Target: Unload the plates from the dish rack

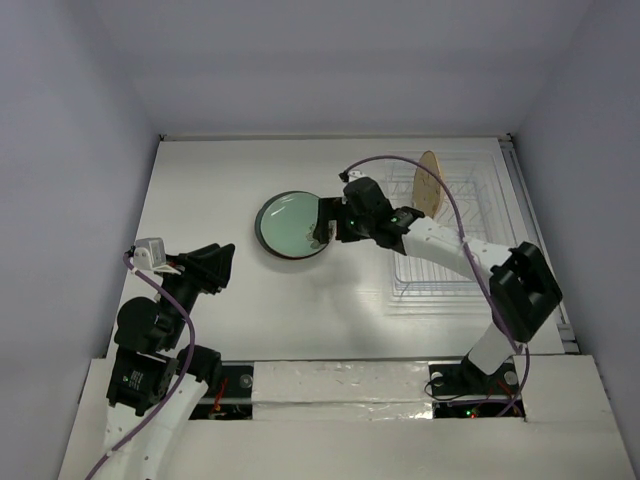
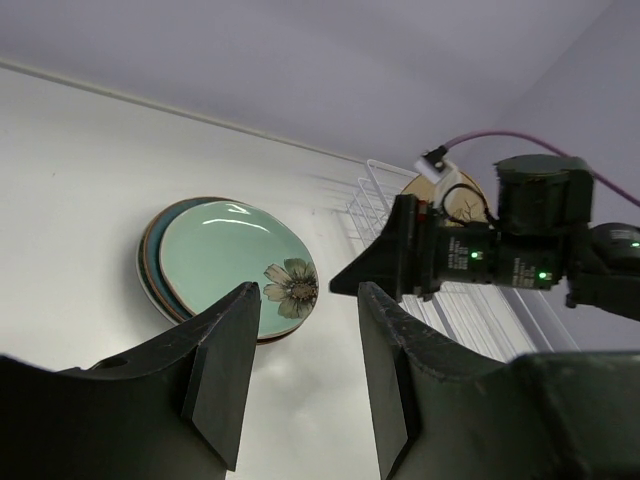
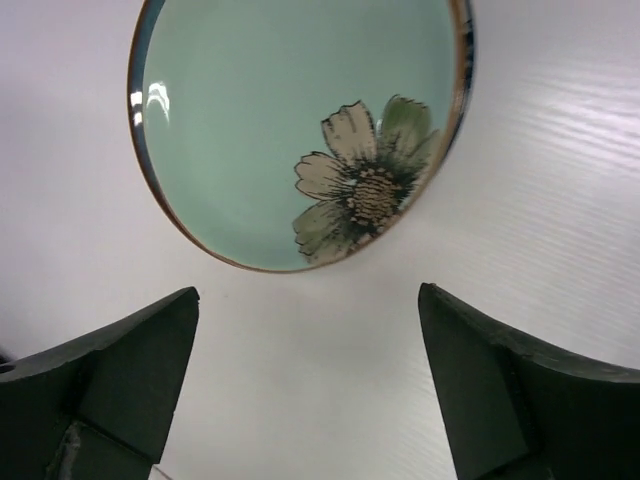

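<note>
One tan plate left in the rack, and the right arm is the nearer one.
The right gripper [image 1: 322, 230] gapes empty beside the stack topped by the mint green plate [image 1: 290, 222] (rims beneath, number unclear). The tan plate [image 1: 430, 182] stands on edge in the dish rack [image 1: 470, 240] – off to its left, edge running near-to-far. The left gripper [image 1: 222, 268] is part-open and holds nothing.

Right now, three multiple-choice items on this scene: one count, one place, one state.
1. Plates standing in the white wire dish rack?
A one
B three
C none
2. The round mint-green flowered plate lies:
A in the rack
B atop the plate stack on the white table
C leaning on the wall
3. The right gripper is:
A shut on a plate
B open, empty
C hidden

Answers: A, only the tan plate stands upright there; B, it lies face up on top of the stack; B, fingers wide apart with nothing between.
</note>
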Controlling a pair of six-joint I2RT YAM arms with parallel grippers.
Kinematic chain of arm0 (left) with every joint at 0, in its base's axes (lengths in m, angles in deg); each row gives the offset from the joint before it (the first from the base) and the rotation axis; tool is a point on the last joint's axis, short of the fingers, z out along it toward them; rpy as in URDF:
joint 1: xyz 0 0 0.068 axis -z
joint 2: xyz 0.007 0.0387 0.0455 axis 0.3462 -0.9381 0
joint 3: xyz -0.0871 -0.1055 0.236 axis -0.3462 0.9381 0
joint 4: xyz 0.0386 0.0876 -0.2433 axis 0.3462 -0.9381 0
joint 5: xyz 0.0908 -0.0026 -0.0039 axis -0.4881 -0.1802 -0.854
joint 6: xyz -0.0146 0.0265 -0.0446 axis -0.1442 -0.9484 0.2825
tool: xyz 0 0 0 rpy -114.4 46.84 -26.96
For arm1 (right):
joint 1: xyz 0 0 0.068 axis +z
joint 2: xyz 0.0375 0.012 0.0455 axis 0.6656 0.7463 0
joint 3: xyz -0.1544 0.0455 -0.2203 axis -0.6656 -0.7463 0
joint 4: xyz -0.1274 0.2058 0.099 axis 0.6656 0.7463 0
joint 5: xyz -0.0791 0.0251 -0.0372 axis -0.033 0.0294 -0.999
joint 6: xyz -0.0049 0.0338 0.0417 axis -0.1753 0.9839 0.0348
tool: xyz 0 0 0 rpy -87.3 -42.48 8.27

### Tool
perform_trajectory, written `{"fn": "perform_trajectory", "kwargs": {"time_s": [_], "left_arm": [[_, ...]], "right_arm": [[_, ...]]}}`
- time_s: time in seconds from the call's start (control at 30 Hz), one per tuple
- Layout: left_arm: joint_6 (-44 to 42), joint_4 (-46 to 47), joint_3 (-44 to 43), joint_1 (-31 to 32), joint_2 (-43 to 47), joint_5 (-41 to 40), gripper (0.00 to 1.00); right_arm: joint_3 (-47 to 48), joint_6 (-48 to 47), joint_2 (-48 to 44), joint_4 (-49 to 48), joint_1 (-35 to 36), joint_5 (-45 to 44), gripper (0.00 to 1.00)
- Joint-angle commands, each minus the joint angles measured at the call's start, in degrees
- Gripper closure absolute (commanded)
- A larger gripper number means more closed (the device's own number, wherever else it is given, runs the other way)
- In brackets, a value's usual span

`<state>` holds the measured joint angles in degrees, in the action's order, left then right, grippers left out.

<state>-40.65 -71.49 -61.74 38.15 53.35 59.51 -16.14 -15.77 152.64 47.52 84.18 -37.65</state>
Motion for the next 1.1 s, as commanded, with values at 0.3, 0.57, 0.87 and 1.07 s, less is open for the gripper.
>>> {"fn": "perform_trajectory", "kwargs": {"time_s": [0.3, 0.57, 0.87, 1.07], "left_arm": [[-0.04, 3.21, -0.07, -0.22, -0.15, 0.24, 0.60], [-0.05, 3.47, 0.01, -0.22, -0.41, 0.59, 0.60], [-0.22, 3.38, -0.07, -0.22, -0.07, 0.77, 0.60], [-0.22, 3.47, -0.07, -0.22, 0.55, 0.86, 0.60]], "right_arm": [[-1.02, -7.12, -24.72, 13.43, -5.79, -38.36, 1.00], [-2.25, -8.17, -20.96, 14.86, -20.39, -42.53, 0.12], [3.81, -10.72, -7.17, 10.89, -23.56, -41.53, 0.32], [6.36, -12.75, -4.16, 11.51, -24.09, -43.03, 0.76]]}}
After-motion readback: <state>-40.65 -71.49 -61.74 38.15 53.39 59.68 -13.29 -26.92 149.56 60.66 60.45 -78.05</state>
